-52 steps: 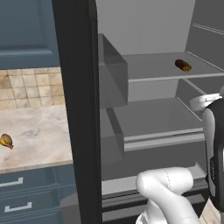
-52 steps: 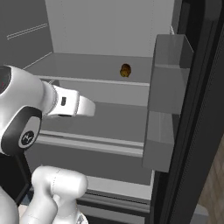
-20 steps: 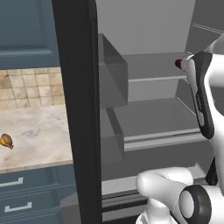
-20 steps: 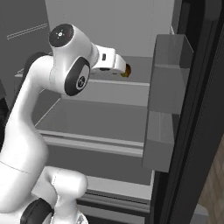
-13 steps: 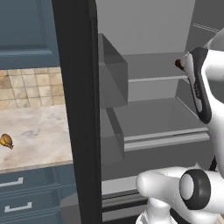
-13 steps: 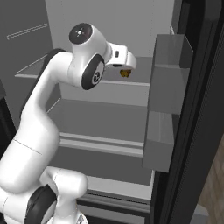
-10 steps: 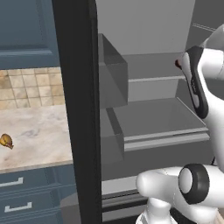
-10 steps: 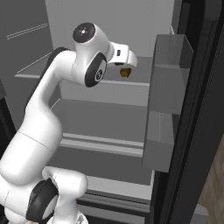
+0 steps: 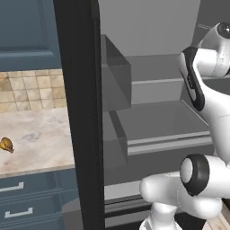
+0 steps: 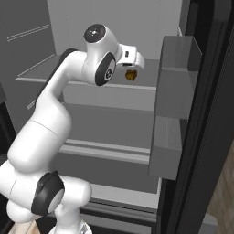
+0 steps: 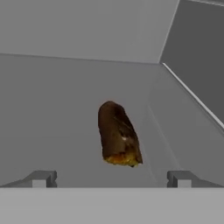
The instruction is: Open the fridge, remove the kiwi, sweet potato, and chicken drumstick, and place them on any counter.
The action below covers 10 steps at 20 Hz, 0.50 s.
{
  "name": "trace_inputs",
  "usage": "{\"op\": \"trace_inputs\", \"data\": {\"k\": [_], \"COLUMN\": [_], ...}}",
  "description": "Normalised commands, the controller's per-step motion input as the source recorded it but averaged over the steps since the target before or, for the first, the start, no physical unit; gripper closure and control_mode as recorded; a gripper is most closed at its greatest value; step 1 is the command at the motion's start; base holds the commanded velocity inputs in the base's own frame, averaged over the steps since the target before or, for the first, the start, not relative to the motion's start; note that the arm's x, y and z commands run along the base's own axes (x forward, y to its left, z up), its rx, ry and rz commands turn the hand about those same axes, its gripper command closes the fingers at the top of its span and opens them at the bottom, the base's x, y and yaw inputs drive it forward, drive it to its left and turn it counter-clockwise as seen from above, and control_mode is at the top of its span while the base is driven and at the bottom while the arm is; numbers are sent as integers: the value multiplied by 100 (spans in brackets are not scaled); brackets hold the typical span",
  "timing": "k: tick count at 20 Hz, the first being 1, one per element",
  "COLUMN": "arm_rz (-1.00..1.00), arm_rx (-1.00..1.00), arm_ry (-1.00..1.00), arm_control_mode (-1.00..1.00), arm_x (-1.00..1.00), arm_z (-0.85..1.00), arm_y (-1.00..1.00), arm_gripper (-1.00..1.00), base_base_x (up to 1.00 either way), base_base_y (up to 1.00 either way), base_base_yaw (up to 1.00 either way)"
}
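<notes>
The dark reddish-brown oblong sweet potato, one end broken open to orange-yellow, lies on an upper light-grey fridge shelf, toward its right side and back from the front edge. The two-finger gripper sits just in front of it, fingers spread wide and released, nothing held, potato centred between the tips but not yet between them. The tall black fridge is already open, doors swung out w/ door bins showing. A small golden-brown chicken drumstick rests on the beige marbled stone counter near its left edge, so that item looks done; no kiwi to be made out. Judged left: grab potato, carry it to counter. Vs a couple of secs earlier: arm was already reaching in but lower, now raised to upper shelf level; potato and drumstick unmoved.
</notes>
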Motion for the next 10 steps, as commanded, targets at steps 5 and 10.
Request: {"op": "trace_inputs", "data": {"k": [5,10], "arm_rz": [0,1], "arm_rx": [0,0], "arm_ry": [10,9], "arm_control_mode": [-100,-100], "arm_x": [39,41], "arm_z": [-10,-1], "arm_y": [0,-6], "arm_gripper": [-100,-100], "base_base_x": [0,0], "base_base_y": [0,0], "base_base_yaw": [0,0]}}
